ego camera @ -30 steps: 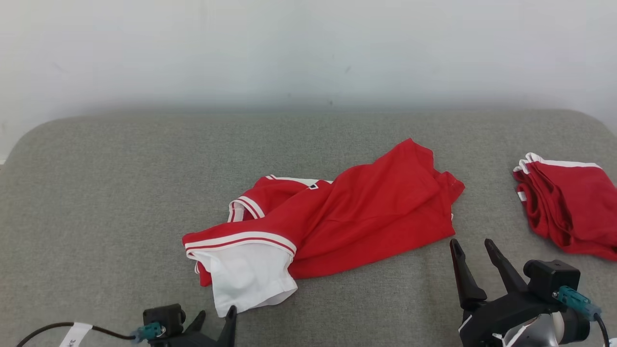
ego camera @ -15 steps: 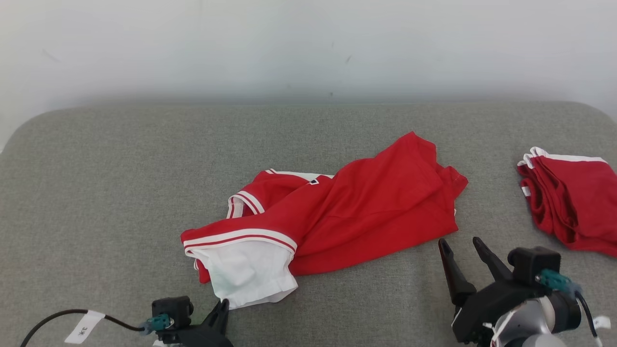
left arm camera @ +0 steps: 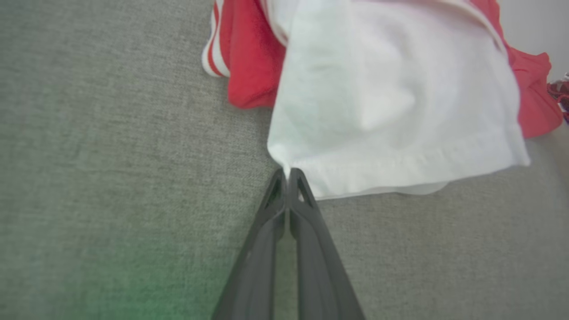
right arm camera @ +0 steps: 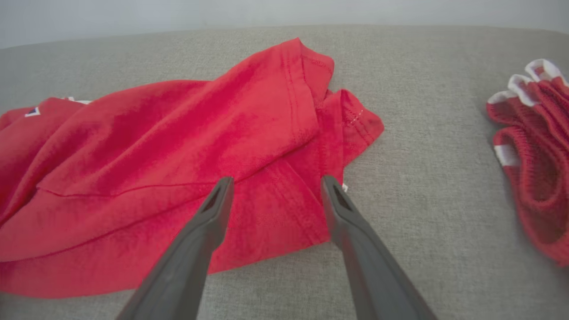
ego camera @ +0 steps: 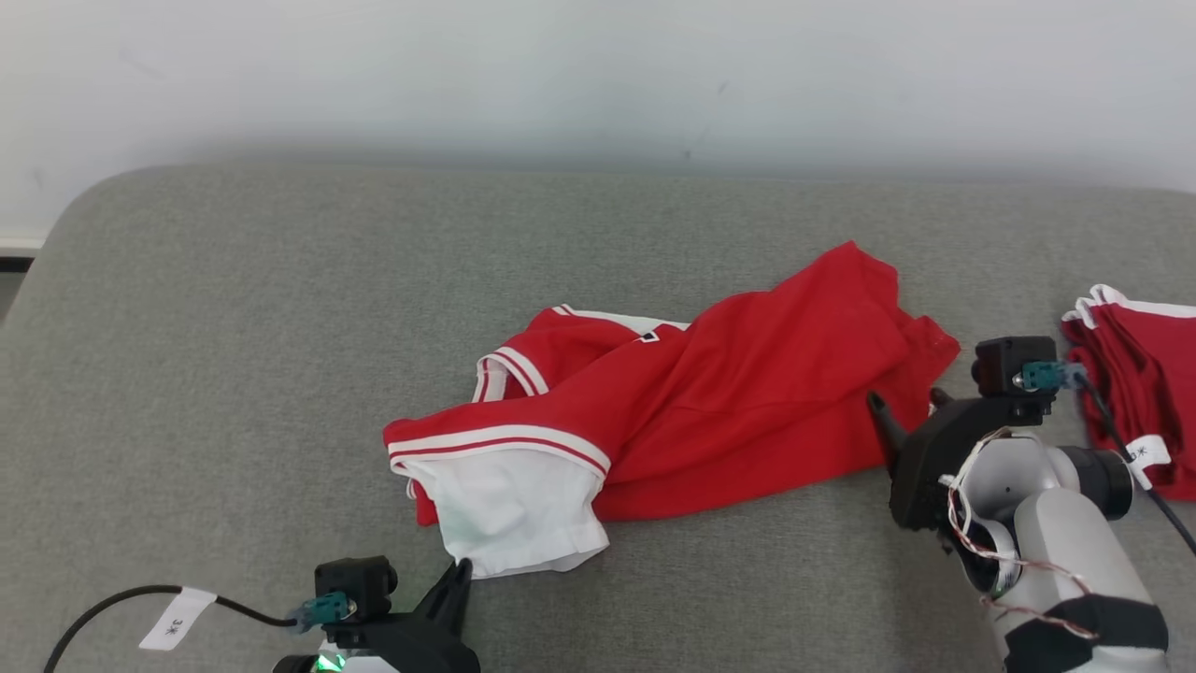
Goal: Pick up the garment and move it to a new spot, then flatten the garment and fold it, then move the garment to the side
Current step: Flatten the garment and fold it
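Crumpled red garment (ego camera: 729, 402) mid grey padded surface (ego camera: 234, 327), left claw (left arm camera: 288, 172) pinched closed on its white hem corner at 7 o'clock, right claw (right arm camera: 273, 180) spread open over its 4 o'clock edge, second red pile (ego camera: 1135, 374) beyond at 3 o'clock

The left pincer (ego camera: 458, 572) and right pincer (ego camera: 904, 402) are made of long dark fingers. Teal connectors (ego camera: 1039, 376), black cables (ego camera: 252, 609) and white tags (ego camera: 176, 619) are fitted; thin wires (ego camera: 964, 528) are strung on the pale forearm (ego camera: 1065, 542), lower right.
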Motion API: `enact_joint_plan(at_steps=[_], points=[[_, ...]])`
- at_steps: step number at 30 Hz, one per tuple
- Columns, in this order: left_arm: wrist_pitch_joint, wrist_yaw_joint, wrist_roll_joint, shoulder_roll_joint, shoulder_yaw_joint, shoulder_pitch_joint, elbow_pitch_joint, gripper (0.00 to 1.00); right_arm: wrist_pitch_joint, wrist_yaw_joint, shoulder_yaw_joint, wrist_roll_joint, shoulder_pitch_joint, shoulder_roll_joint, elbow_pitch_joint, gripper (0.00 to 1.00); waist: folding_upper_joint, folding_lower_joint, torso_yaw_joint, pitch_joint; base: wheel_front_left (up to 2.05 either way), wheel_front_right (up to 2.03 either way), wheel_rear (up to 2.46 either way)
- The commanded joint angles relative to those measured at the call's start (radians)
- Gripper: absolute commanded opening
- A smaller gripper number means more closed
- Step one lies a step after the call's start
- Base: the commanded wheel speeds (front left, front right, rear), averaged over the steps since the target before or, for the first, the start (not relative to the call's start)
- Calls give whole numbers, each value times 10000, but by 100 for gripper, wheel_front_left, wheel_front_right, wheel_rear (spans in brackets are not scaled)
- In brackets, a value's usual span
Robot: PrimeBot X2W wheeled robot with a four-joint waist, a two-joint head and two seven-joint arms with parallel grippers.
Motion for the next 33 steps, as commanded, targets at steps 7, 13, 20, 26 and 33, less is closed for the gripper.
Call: enact_joint_plan(at_steps=[7,13,20,26,33], points=[[-49,17,49,20,-100,-148,-163,0,-976,-21,-928,-629,-1116,112,1695,100,0,0,581,338,0,0,0],[-82,12,55,40,-161,-236,-399,0,-1493,-21,-1118,-897,-1850,12,2913,99,0,0,752,481,0,0,0],[-294,21,-130,40,-44,-110,-890,0,-2231,-21,-1214,-1097,-2262,-113,3687,0,0,0,721,434,0,0,0],[-363,165,-299,228,182,133,-1359,0,-2597,-21,-1166,-945,-2223,-251,3732,0,0,0,522,221,0,0,0],[-87,378,-297,415,115,357,-1937,0,-2473,-21,-1252,-784,-2236,-320,4188,100,0,0,364,261,0,0,0]])
